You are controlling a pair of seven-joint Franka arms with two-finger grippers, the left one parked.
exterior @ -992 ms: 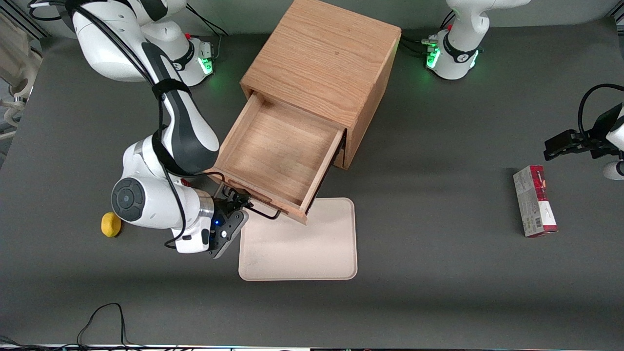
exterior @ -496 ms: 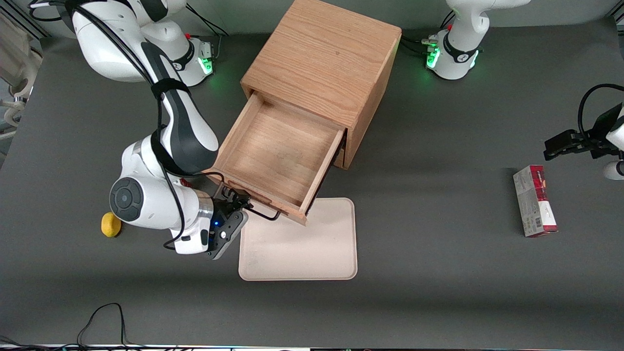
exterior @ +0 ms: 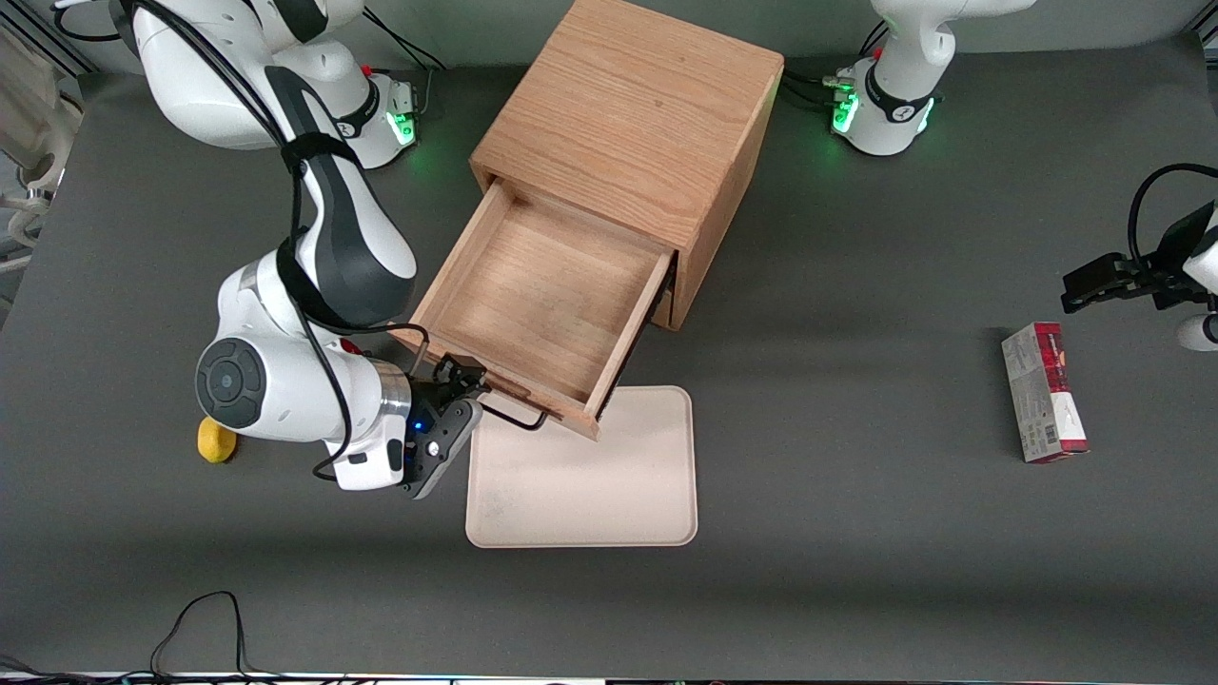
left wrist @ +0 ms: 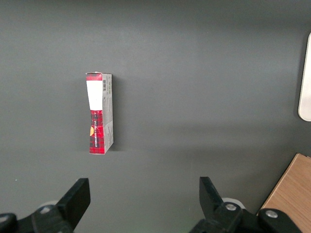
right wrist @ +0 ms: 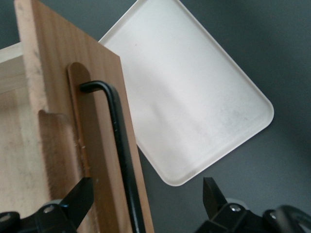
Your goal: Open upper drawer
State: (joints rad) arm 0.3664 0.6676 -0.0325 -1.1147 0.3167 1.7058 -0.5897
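We see the upper drawer (exterior: 547, 300) pulled well out of the oak cabinet (exterior: 633, 133), its bare wood floor exposed, w/ the front panel's lower corner overhanging the edge of the cream tray (exterior: 585, 476) farther from the front camera. Open gray table (exterior: 856, 428) runs from the tray toward the parked arm's end, where a red carton (exterior: 1044, 392) lies well apart from everything; nearer the camera than the tray it's all bare mat apart from a black cable (exterior: 205, 618) at the table edge. A yellow fruit (exterior: 216, 439) sits just beside the working arm's wrist, toward that arm's end of the table. Our gripper (exterior: 463, 379) is at the drawer's front panel, by the end of the black handle (right wrist: 121, 155). In the wrist view the jaws stand wide: one fingertip (right wrist: 77, 196) in front of the panel wood, the other off over the table beside the tray, w/ the handle bar running between them, untouched as far as we can tell.
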